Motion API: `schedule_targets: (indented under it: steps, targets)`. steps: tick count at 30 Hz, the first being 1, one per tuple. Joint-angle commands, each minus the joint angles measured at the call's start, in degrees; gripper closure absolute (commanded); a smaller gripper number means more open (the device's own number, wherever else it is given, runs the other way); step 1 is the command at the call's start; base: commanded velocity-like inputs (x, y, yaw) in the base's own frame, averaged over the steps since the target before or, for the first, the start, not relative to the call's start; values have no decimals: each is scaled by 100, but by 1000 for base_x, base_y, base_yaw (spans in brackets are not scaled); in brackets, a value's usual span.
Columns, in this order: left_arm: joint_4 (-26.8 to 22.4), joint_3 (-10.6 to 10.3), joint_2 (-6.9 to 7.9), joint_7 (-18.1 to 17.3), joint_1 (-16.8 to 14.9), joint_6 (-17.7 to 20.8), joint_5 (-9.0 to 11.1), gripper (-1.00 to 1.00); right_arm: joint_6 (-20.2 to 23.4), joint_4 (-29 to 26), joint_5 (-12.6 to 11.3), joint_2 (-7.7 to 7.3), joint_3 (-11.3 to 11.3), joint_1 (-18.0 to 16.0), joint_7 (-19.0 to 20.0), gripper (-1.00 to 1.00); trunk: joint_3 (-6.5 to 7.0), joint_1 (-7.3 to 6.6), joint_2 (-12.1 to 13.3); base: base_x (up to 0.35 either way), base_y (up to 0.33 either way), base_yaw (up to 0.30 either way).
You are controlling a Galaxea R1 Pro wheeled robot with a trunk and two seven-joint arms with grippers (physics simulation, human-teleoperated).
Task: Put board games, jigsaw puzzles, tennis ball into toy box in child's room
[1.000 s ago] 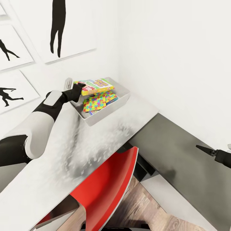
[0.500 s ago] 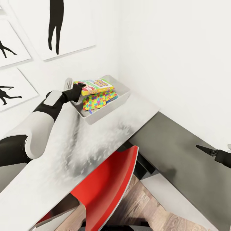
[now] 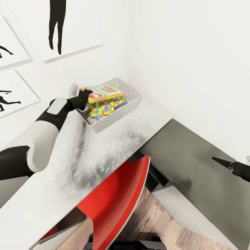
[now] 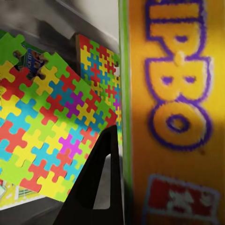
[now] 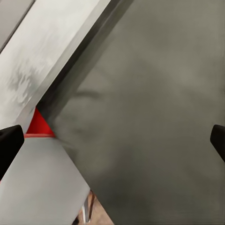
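The white toy box (image 3: pixel 133 104) stands at the table's far corner by the walls. Inside it lies a colourful jigsaw puzzle (image 3: pixel 101 107), with other flat boxes under it. My left gripper (image 3: pixel 86 93) is shut on a yellow board game (image 3: pixel 104 92), held level just over the box's far-left rim. In the left wrist view the board game (image 4: pixel 178 103) stands close beside one black finger (image 4: pixel 93 187), and the puzzle (image 4: pixel 51 122) lies beyond. My right gripper (image 3: pixel 222 161) hangs open at the far right over a dark grey surface (image 5: pixel 154 108).
The pale table (image 3: pixel 104 149) runs from lower left to the corner. A red chair (image 3: pixel 118 198) is tucked under its near edge. The dark grey surface (image 3: pixel 187 163) slopes along the right wall. Framed silhouette pictures (image 3: pixel 69 31) hang on the left wall.
The head view has shifted a little, so the wall pictures sit further up and left. Both arms, the board game and the toy box keep their places.
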Motion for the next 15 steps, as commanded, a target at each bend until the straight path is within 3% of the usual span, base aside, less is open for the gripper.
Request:
schedule_targets:
  steps: [1, 15]
  targets:
    - [-11, 27, -3, 53, -3, 35, 64, 100, 33, -1, 13, -1, -7, -6, 27, -100, -17, 3, -10, 0, 0, 0]
    - [-3, 21, 0, -12, -170, -16, 35, 100, 29, -2, 10, 1, -4, -6, 27, -100, -59, 3, -10, 0, 0, 0]
